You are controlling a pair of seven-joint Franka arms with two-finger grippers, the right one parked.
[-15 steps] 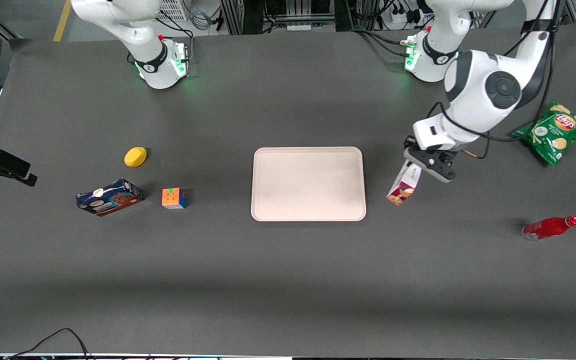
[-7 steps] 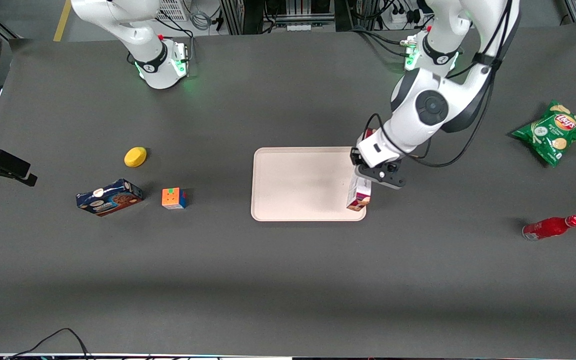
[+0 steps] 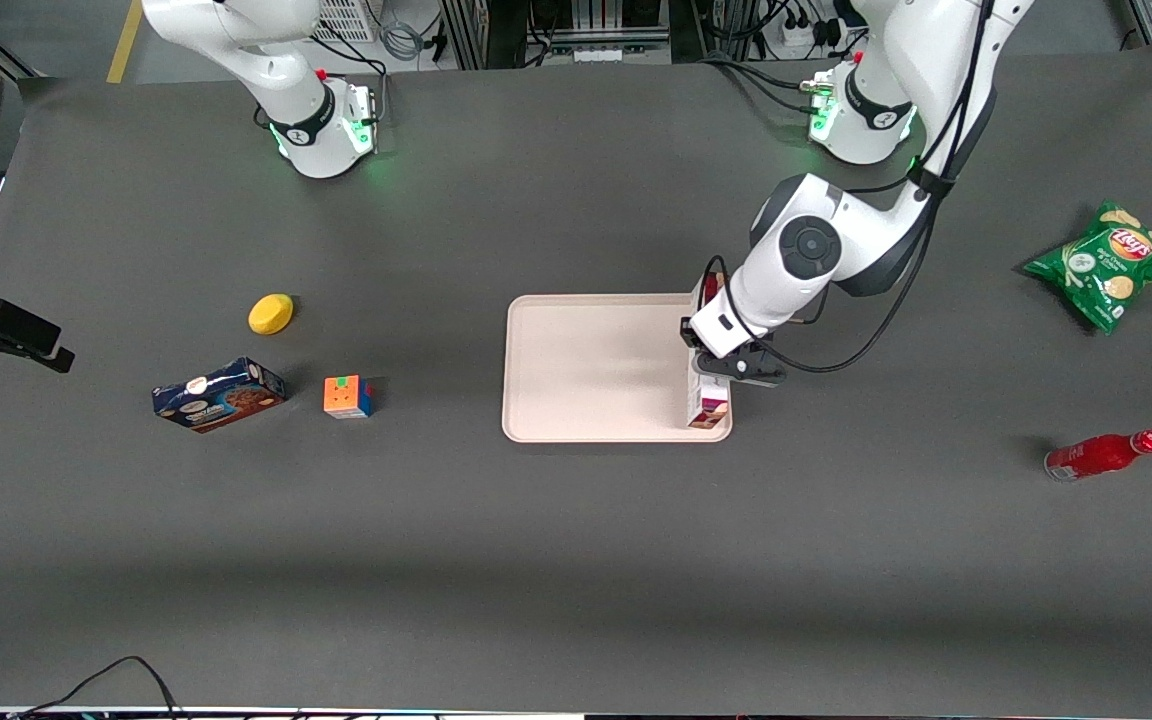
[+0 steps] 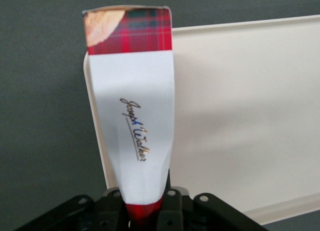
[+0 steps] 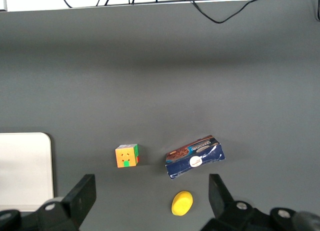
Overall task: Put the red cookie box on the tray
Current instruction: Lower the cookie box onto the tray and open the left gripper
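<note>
Gripper [image 3: 726,366] clamped on the red box [image 3: 708,403], holding it lengthwise over the tray [image 3: 596,370], at the tray's edge nearest the working arm's end. Box's near end hangs by the tray's near corner.
</note>
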